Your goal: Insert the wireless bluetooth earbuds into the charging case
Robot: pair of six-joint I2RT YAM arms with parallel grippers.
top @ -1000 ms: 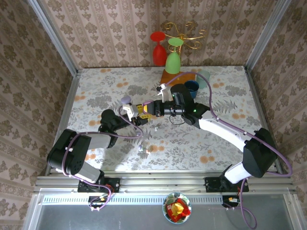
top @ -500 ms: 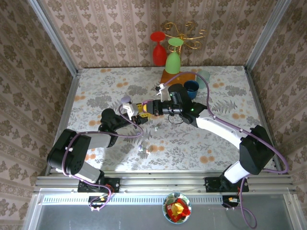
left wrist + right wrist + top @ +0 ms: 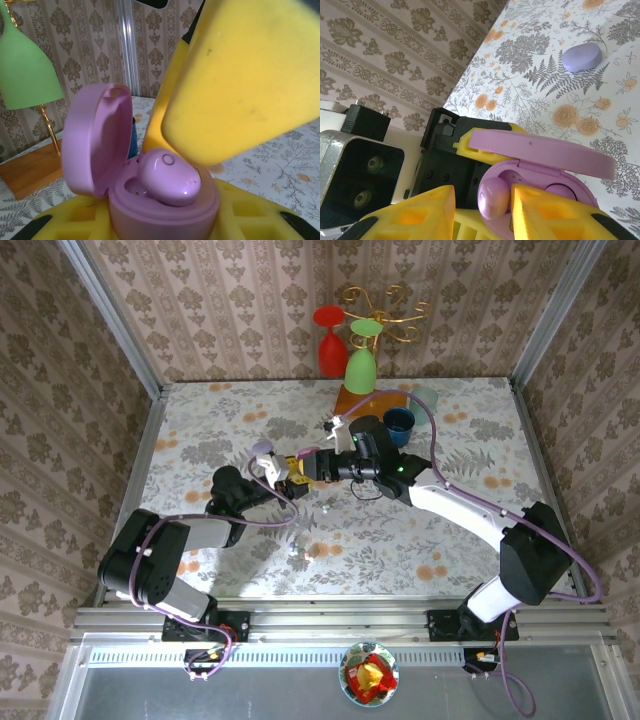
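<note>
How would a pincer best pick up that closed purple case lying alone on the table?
From straight above, I'd say, pinching its rounded edges across the shorter width. The closed purple case lies flat on the table, a low oval pebble, so only its sides give purchase.

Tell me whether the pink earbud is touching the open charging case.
Touching. The left wrist view shows the earbud lying in the open charging case, its underside pressed against the rim of a well, no gap.

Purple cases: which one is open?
The purple case clamped in the left gripper, lid up; the second case lies shut on the table.
</note>
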